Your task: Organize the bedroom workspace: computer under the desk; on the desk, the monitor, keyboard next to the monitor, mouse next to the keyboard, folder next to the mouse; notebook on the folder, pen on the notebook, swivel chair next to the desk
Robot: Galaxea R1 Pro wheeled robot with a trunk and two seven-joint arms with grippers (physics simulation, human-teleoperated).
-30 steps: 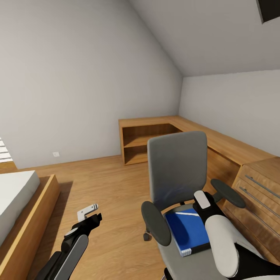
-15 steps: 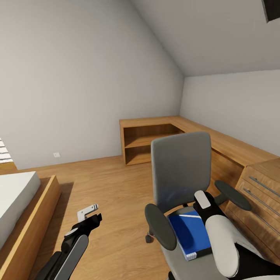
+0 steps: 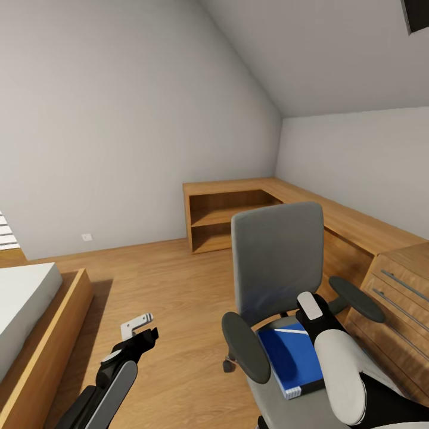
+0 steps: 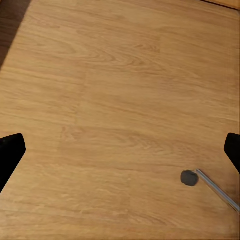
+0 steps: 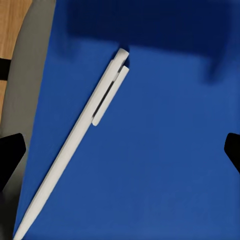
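The attic bedroom, with its sloping pale grey walls (image 3: 119, 119) and light wood plank floor (image 3: 161, 280), is stretching ahead in the head view. A long oak corner unit with open shelves (image 3: 223, 217) is running along the far walls, and light oak drawers with long bar handles (image 3: 396, 298) are standing at the right. A wood-framed bed with a white mattress (image 3: 27, 310) is lying at the left edge.

The grey upholstered swivel chair with black padded armrests (image 3: 277, 262) is standing just beside the drawers. The thick bright blue folder with white page edges (image 3: 292, 354) is lying flat on its seat, and the thin pale grey pen (image 5: 80, 135) is resting diagonally on the folder's cover.

The right arm is reaching over the seat, its white forearm covering part of the folder. The right claw (image 5: 120, 145) is hanging directly above the folder and pen, its dark fingertips (image 5: 10, 150) spread wide at both picture edges and gripping nothing, though how close it is to the cover is hard to judge.

The left claw (image 3: 140, 325) is hovering over bare floor, well apart from the chair, its jaws likewise wide. In the left wrist view a small black caster on a chrome leg (image 4: 189, 178) is showing on the planks.
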